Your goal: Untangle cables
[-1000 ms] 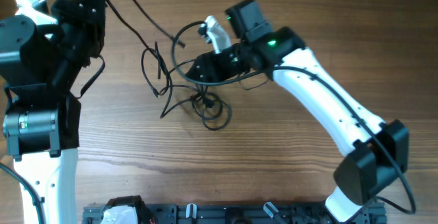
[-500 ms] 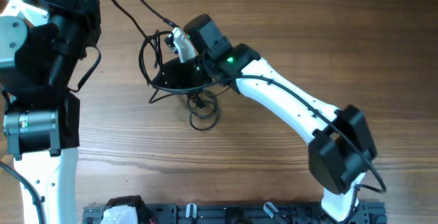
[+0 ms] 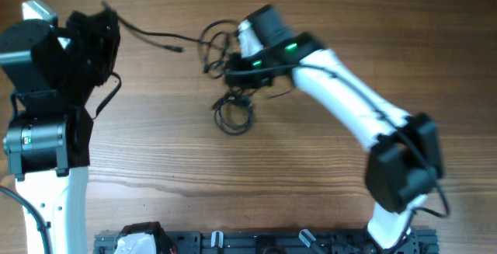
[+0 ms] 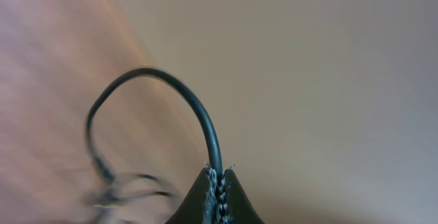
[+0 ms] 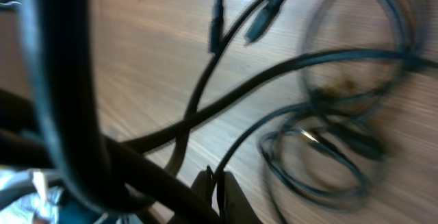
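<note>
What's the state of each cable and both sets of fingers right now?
left gripper, fingers shut on the long cable.
long cable, runs from the left gripper toward the tangle; plug end looks free.
right gripper, fingers shut on a strand of the cable tangle.
cable tangle, loops crossed and bunched by the right gripper.
small coil, coiled flat on the table, seemingly joined to the tangle.
</note>
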### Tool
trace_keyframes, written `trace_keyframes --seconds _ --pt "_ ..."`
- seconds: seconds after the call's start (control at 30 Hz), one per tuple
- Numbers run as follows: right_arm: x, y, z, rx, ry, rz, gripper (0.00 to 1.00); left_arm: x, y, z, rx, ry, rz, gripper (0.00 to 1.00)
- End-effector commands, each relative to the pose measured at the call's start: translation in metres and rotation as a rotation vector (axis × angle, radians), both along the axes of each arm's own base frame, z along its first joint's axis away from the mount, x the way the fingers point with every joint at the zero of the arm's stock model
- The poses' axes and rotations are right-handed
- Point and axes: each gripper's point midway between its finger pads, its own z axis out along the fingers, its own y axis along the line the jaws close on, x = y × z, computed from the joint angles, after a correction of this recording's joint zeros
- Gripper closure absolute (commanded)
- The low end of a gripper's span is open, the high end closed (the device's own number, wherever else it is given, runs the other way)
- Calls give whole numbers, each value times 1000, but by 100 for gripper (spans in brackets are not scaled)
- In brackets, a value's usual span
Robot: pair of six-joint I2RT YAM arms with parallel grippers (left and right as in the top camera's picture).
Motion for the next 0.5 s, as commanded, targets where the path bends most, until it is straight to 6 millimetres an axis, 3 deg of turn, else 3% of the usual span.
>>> trace_keyframes --seconds 0.0,0.2,0.3,0.37,0.47 --pt "16 -67 86 33 -272 21 96 -9 45 -21 249 108 167 96" --pt "15 -164 178 66 -482 -175 96 -23 72 -38 336 216 294 96" --pt "8 -200 207 64 -554 -267 96 -24 73 -38 378 223 280 96" --pt "2 -203 213 77 -560 -268 96 -24 71 -39 375 225 272 96" --pt "-10 -186 210 131 -510 -203 96 -19 55 -42 343 215 177 96"
